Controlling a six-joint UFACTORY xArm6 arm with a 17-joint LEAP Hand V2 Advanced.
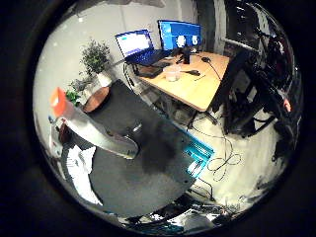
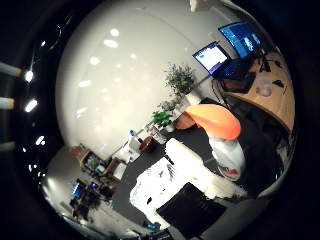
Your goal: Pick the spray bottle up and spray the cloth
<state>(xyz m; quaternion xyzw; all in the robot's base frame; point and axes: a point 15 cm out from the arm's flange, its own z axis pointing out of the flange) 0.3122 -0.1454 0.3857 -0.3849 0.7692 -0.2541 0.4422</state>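
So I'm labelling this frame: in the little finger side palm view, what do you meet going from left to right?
Spray bottle's orange top → potted plant → laptop → monitor → wooden desk's right end.

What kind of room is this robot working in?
Likely an office or lab: a wooden desk carries a laptop and a monitor, with potted plants along the white wall.
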